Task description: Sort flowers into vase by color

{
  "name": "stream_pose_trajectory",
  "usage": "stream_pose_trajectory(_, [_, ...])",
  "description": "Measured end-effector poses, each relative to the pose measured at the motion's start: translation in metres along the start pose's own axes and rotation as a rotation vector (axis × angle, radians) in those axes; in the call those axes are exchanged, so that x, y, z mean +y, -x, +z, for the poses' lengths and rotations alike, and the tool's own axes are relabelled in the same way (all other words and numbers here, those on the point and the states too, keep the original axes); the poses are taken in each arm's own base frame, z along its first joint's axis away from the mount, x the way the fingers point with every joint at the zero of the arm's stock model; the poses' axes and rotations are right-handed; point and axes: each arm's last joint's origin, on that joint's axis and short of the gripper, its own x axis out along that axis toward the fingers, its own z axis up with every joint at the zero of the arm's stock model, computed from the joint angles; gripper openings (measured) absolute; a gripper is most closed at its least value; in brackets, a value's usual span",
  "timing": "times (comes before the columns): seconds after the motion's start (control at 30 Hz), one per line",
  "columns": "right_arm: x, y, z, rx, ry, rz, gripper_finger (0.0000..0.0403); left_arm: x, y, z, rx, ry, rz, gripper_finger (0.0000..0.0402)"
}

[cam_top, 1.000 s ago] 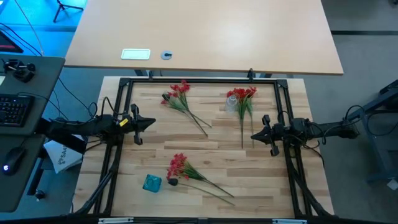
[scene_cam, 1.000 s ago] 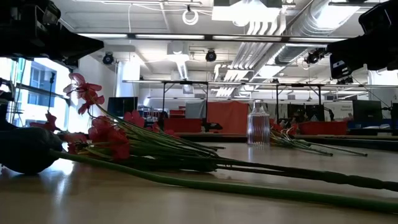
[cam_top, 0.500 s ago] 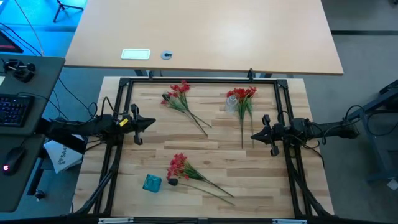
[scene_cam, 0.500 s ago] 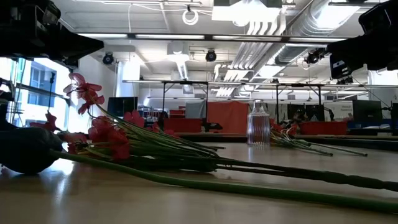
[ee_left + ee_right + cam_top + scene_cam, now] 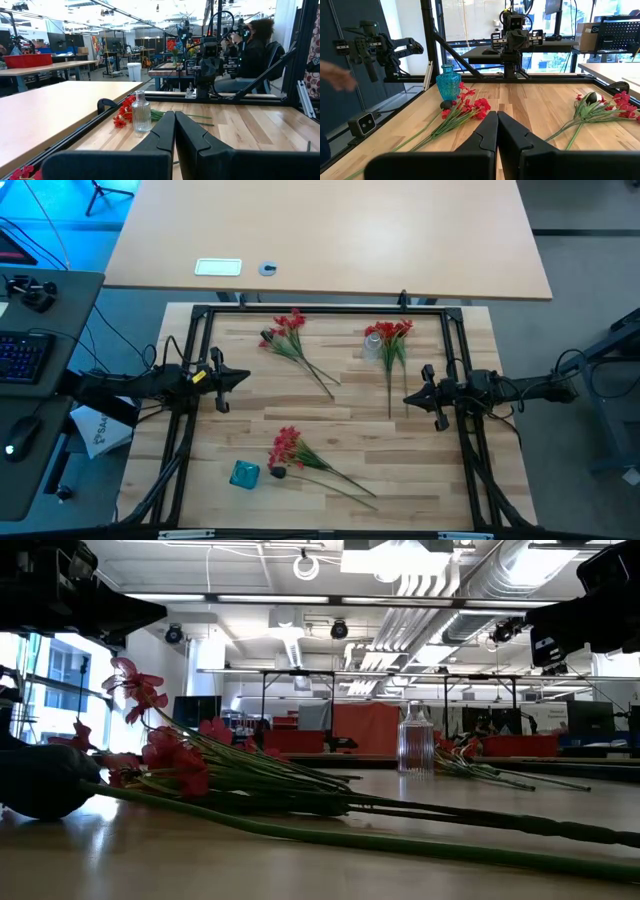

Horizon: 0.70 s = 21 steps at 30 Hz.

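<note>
Three bunches of red-pink flowers on green stems lie flat on the wooden table. One is at the far left (image 5: pixel 290 342), with a dark bud (image 5: pixel 266 337). One is at the far right (image 5: pixel 392 348), beside a clear ribbed glass vase (image 5: pixel 372 343) that stands upright (image 5: pixel 141 111). One lies near the front (image 5: pixel 297 453), beside a blue glass vase (image 5: pixel 244 474) that is also upright (image 5: pixel 449 83). My left gripper (image 5: pixel 245 377) hovers shut at the table's left side. My right gripper (image 5: pixel 408 398) hovers shut at the right side. Neither one touches anything.
A black metal frame (image 5: pixel 320 310) borders the table. A larger light table (image 5: pixel 330 235) lies beyond the far edge, with a white card and a small round object on it. A seated person (image 5: pixel 252 50) shows beyond the right arm. A blurred hand (image 5: pixel 335 77) shows off the table's near side.
</note>
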Motion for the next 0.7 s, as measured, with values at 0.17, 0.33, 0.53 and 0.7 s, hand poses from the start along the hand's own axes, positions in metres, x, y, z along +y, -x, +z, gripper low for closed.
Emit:
stream_pose_trajectory(0.17, [-0.005,0.000,0.003,-0.036,-0.025,-0.185,0.0000,0.000,0.000,0.000,0.000,0.000,0.000,0.0000])
stream_pose_trajectory(0.33, [-0.007,0.007,0.032,-0.395,-0.396,-0.213,0.0000,0.000,0.000,0.000,0.000,0.000,0.000,0.0000])
stream_pose_trajectory(0.53, [-0.015,0.033,0.066,-0.947,-0.721,-0.376,0.0000,0.000,0.000,0.000,0.000,0.000,0.000,0.0000])
stream_pose_trajectory(0.7, [-0.014,0.037,0.099,-1.006,-0.683,-0.330,0.0000,0.000,0.000,0.000,0.000,0.000,0.000,0.0000])
